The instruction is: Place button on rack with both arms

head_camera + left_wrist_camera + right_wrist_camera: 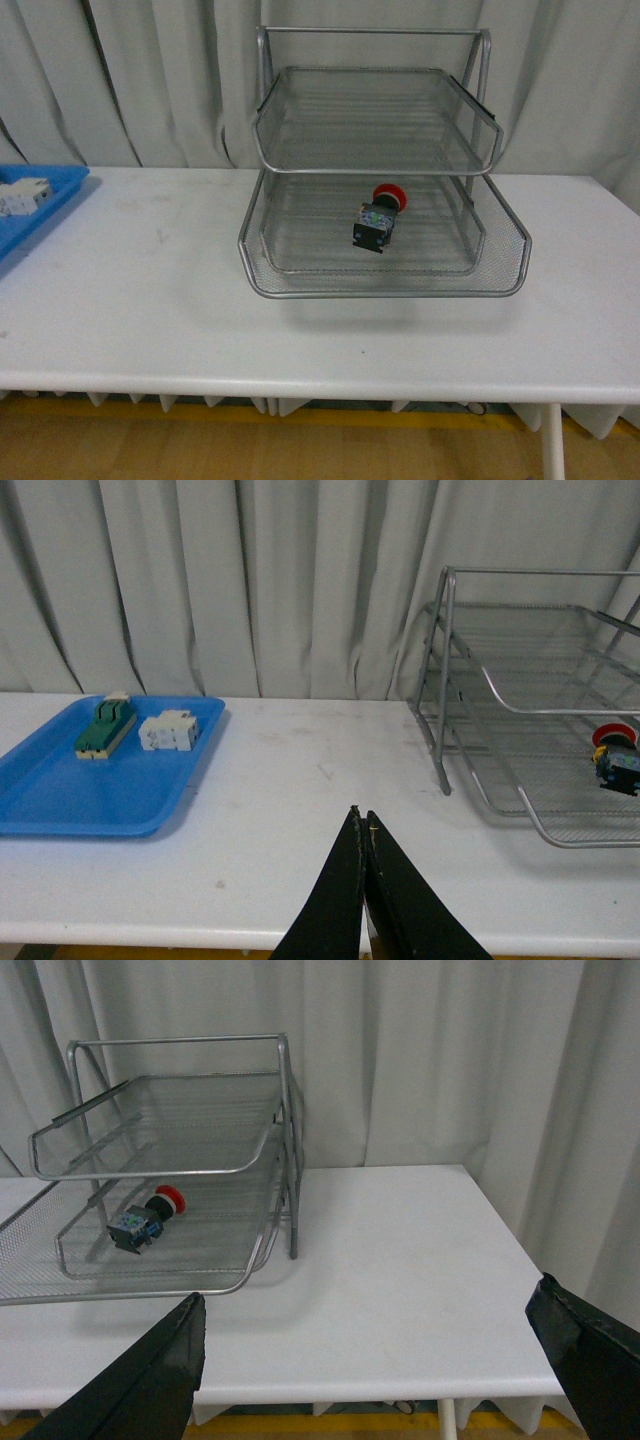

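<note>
The button (378, 217), red cap on a dark body with bluish details, lies on its side on a lower tier of the silver wire rack (300, 285). The left wrist view shows the button (614, 756) at its right edge inside the rack (445, 680). From the right wrist the button (147, 1219) sits on that same tier of the rack (288, 1150). My left gripper (362, 822) is shut and empty, held up in front of the table, short of the rack. My right gripper (365, 1310) is open and empty, beside the rack near the table's front edge. Neither arm shows in the front view.
A flat blue tray (60, 805) lies at the table's left end, holding a green-topped cream block (104, 727) and a white blocky component (168, 730). The tray (20, 228) also shows in the front view. White curtains hang behind the table (130, 300).
</note>
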`<state>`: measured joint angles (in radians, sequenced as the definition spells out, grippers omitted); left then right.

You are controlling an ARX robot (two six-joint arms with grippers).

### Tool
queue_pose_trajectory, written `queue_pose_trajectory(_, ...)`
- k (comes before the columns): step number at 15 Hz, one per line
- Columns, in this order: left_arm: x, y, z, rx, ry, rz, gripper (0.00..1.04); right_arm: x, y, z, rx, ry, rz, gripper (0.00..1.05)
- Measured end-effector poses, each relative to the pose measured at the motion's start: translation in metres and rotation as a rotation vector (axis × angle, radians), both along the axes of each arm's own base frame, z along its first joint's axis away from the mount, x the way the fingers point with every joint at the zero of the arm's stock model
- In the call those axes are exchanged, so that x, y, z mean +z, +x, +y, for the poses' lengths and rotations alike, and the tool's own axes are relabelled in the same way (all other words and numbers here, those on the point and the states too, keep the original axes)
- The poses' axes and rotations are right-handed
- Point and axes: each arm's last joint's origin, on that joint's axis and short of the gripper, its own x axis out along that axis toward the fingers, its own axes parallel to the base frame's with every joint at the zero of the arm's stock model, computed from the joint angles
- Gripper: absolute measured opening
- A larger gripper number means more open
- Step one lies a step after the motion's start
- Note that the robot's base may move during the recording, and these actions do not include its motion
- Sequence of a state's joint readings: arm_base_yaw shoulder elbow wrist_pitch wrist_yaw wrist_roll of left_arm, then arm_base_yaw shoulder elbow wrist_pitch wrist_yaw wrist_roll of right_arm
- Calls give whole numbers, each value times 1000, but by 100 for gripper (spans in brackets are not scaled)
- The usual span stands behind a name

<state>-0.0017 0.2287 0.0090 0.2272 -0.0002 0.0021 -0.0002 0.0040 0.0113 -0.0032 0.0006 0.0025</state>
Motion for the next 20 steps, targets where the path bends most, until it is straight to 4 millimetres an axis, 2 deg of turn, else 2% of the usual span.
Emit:
queue_pose_trajectory(3, 0, -3, 0, 0, 0, 0, 2, 0, 0, 0, 0, 0, 0, 98)
queue_pose_trajectory(5, -7, -12, 0, 0, 0, 48, 2, 0, 0, 0, 0, 0, 0, 98)
queue_pose_trajectory(6, 0, -14, 0, 0, 0, -11, 2, 0, 0, 0, 0, 0, 0, 98)
queue_pose_trajectory(9, -3, -14, 0, 0, -2, 9, 4, 0, 0, 0, 0, 0, 0, 98)
queue_pose_trajectory(15, -4, -14, 0, 0, -2, 10, 80, 0, 0, 0, 1, 0, 0, 98)
queue_pose_trajectory(16, -4, -14, 0, 0, -2, 10, 93, 2, 4, -2, 82, 38, 9, 98)
queue_pose_trajectory(17, -3, -14, 0, 0, 0, 10, 100, 14, 15, -5, 117, 75, 12, 98)
queue_pose_trajectory(19, -4, -14, 0, 1, -2, 10, 98, 52, 57, 2, 202, 123, -65, 98)
queue_pose_trajectory(20, -4, -14, 0, 0, -2, 11, 98, 56, 65, 2, 197, 132, -67, 98)
